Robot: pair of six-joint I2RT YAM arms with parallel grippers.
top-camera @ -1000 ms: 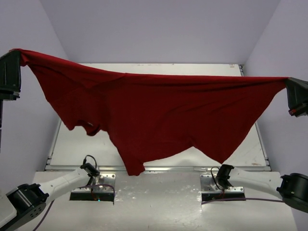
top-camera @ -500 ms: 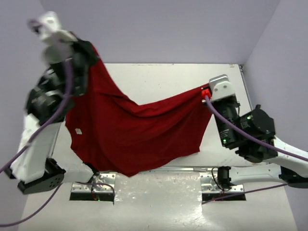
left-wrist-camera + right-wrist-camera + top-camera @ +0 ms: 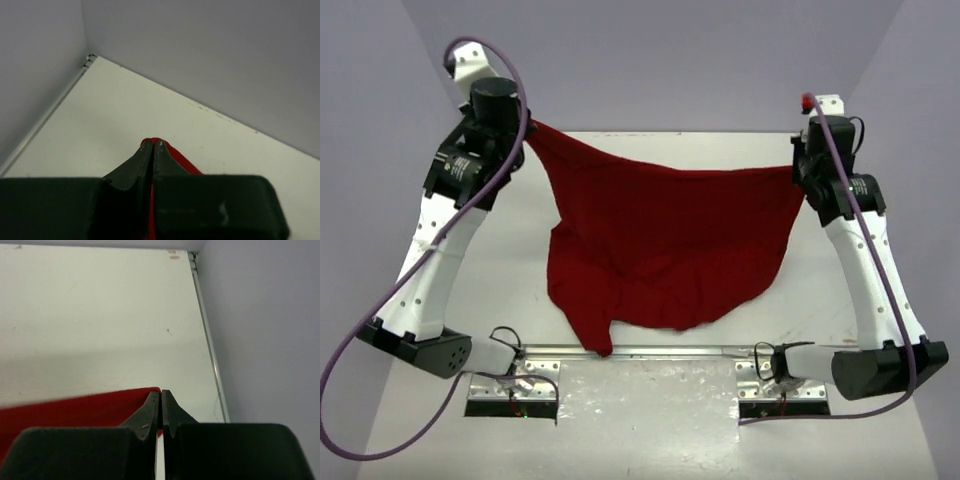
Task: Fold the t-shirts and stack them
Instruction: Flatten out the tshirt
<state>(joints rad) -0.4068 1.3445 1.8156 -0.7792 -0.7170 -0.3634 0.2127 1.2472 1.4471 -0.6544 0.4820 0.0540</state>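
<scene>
Top view: bright, even, diffuse light, lavender cast on the walls, arms and t-shirt (image 3: 660, 240) sharp. Small glints on the metal base plates (image 3: 515, 395). Wrist views are softer. The left gripper (image 3: 152, 144) and right gripper (image 3: 161, 392) housings are dark, nearly detail-less and blurred near the lens. In the right wrist view a soft grey shadow band lies on the table (image 3: 100, 315) just beyond the cloth.

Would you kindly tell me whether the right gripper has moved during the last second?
Yes: the right gripper, holding the t-shirt, came inward from the right wall toward the table's far right corner.
</scene>
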